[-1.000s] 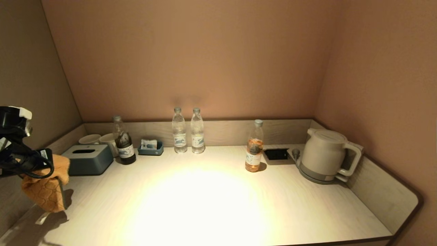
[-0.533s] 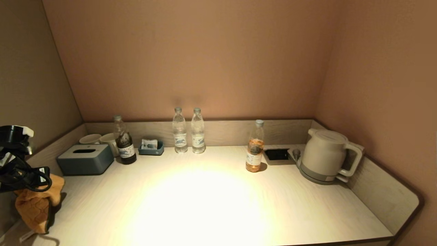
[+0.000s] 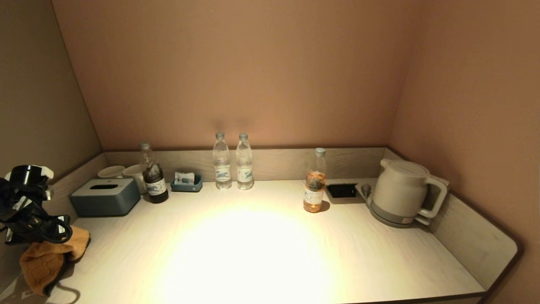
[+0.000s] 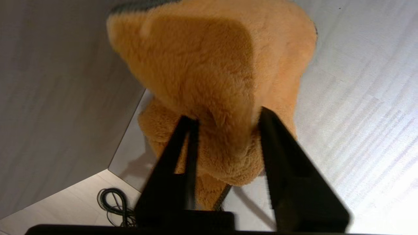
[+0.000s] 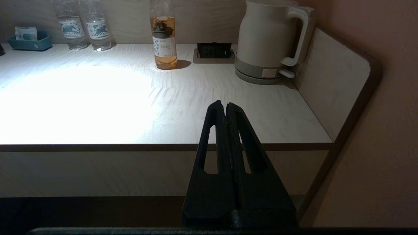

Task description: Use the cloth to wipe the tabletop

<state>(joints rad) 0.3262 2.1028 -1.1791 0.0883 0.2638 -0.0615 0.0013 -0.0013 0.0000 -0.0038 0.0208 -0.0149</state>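
The orange-yellow cloth (image 3: 46, 258) lies bunched at the near left corner of the pale wood-grain tabletop (image 3: 253, 249), one end hanging towards the edge. My left gripper (image 3: 59, 241) sits right on top of it. In the left wrist view its jaws (image 4: 228, 118) stand apart, with a fold of the cloth (image 4: 212, 81) bulging up between them and the tabletop (image 4: 359, 98) beneath. My right gripper (image 5: 225, 104) is shut and empty, hovering off the tabletop's (image 5: 98, 98) front edge near its right end.
Along the back rim stand a grey-blue tissue box (image 3: 105, 196), two mugs (image 3: 112, 172), a dark bottle (image 3: 154, 175), a small blue tray (image 3: 186, 183), two water bottles (image 3: 221, 162), an orange drink bottle (image 3: 314, 181), a socket (image 3: 341, 191) and a kettle (image 3: 400, 192).
My left gripper has come down with the hanging cloth until the cloth rests bunched on the tabletop. Its jaws, shut on the cloth before, now stand apart.
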